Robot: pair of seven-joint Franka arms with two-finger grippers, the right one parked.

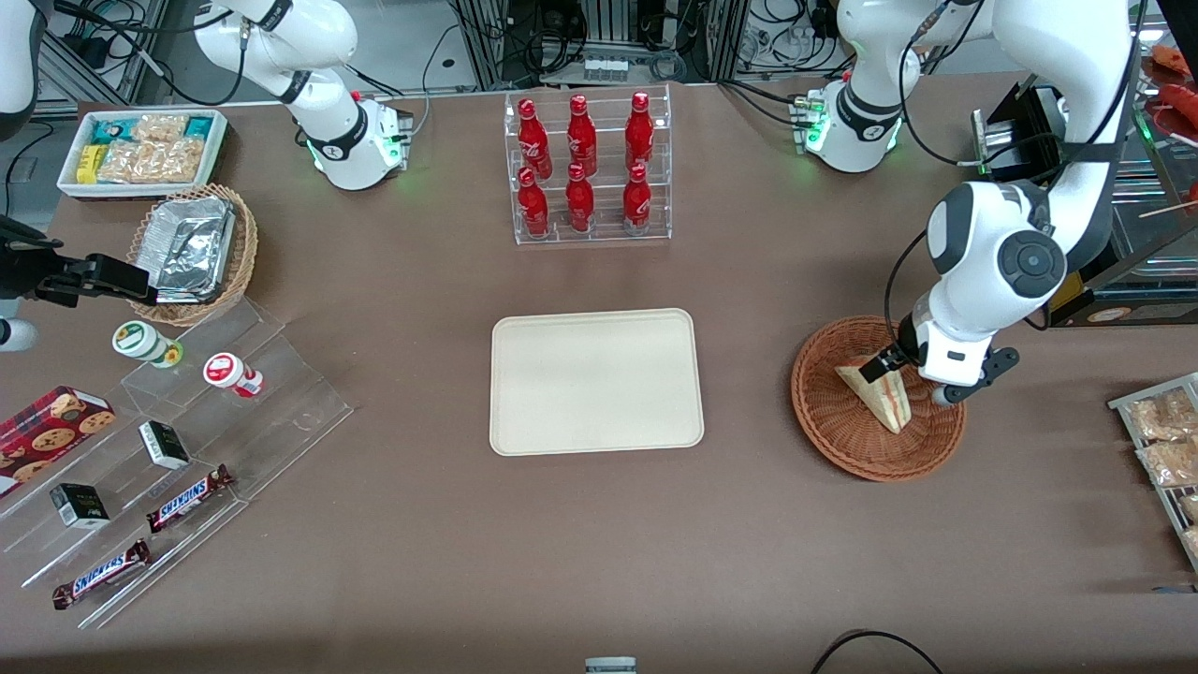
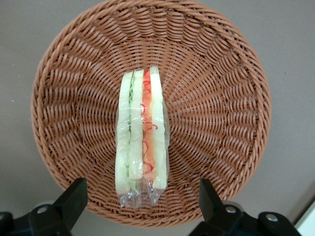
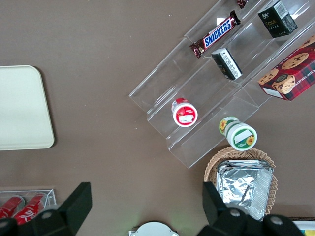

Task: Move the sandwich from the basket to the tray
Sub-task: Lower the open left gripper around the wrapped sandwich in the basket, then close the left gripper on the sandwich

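Wrist view, gripper (image 2: 140, 196) spread (woven basket (image 2: 231, 98))

"SNICKERS" is printed on 2 chocolate bars (image 1: 190, 497) (image 1: 101, 573).

Wicker, clear wrap, matt plastic

The basket (image 2: 221, 88) is rough reddish-brown woven wicker; below the gripper (image 2: 142, 196) and its spread black matt plastic fingers (image 2: 74, 196), the sandwich (image 2: 141, 142) lies in glossy, crinkled clear film. The tray (image 1: 596, 381) looks smooth and matt.

basket (image 2: 216, 98): reddish-brown weave
sandwich (image 2: 141, 137): pale bread, red, orange, green stripes
tray (image 1: 596, 381): plain cream
gripper (image 2: 140, 201): black fingers
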